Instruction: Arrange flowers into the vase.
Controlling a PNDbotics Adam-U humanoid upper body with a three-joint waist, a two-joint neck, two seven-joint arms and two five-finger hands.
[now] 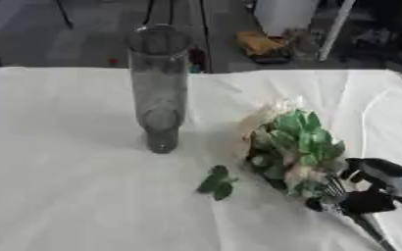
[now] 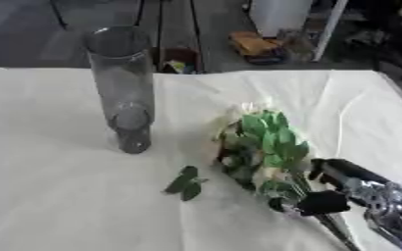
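Note:
A tall clear glass vase point(image 1: 159, 88) stands upright and empty on the white tablecloth point(image 1: 59, 162), left of centre. To its right lies a bunch of flowers point(image 1: 292, 147) with green leaves and pale blooms, its heads toward the far side. My right hand point(image 2: 350, 188) comes in from the lower right, its thumb and fingers curled round the stems point(image 2: 312, 198) at the near end of the bunch. A loose green leaf sprig point(image 1: 216, 183) lies on the cloth between vase and bunch. My left hand shows in neither view.
The table's far edge runs across the upper part of the view. Beyond it, on the floor, stand a white box point(image 1: 283, 14), an orange-yellow object point(image 1: 258, 44) and a white pole point(image 1: 335, 29). Folds wrinkle the cloth at the right.

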